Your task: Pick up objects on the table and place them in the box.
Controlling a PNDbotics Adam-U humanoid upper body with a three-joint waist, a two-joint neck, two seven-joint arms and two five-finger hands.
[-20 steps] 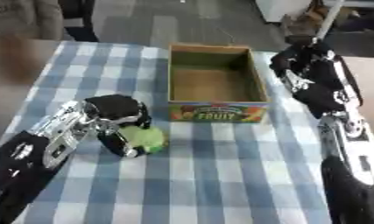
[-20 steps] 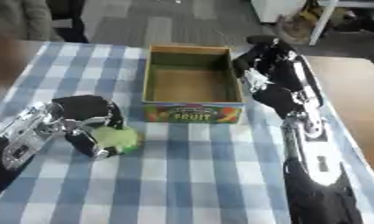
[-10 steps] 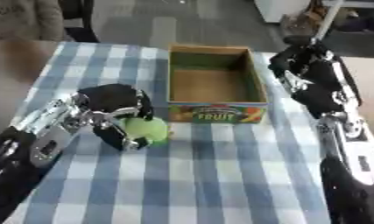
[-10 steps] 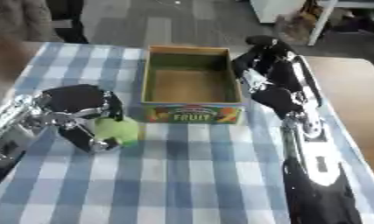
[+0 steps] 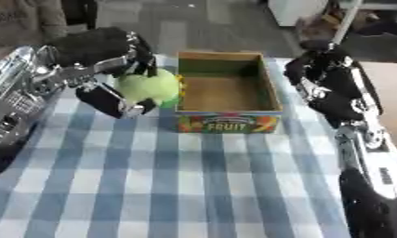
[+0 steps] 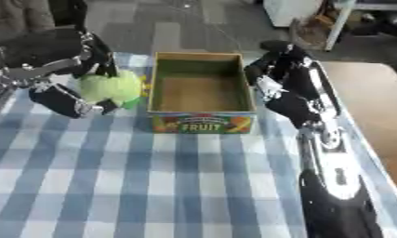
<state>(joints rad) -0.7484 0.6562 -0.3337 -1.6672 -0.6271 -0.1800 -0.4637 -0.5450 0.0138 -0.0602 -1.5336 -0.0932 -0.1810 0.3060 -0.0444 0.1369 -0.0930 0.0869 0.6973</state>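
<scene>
Left hand [image 5: 112,69] is raised above the table [image 5: 193,186], just left of the box [image 5: 227,93]. Its fingers and thumb are curled round a light green round object [image 5: 148,86], soft-looking, with a darker green patch on the side facing the box. Object is clear of the cloth and higher than the box's left wall, not against its outer face. It is outside the box, not over the opening.

Box: open-topped cardboard tray, green inner walls, brown floor, front panel printed "FRUIT" with coloured fruit pictures. It stands square on the blue-and-white checked cloth, toward the far half of the table. Nothing visible inside it.

Right hand [image 6: 287,83] sits at the box's right side, held near the right wall and slightly above the rim. Fingers are bent inward but close on nothing visible. Whether the hand touches the box wall cannot be told. The right forearm runs down the right edge of the view toward the lower corner.

Bare brown tabletop shows beyond the cloth on the right. Grey floor lies beyond the far edge.
</scene>
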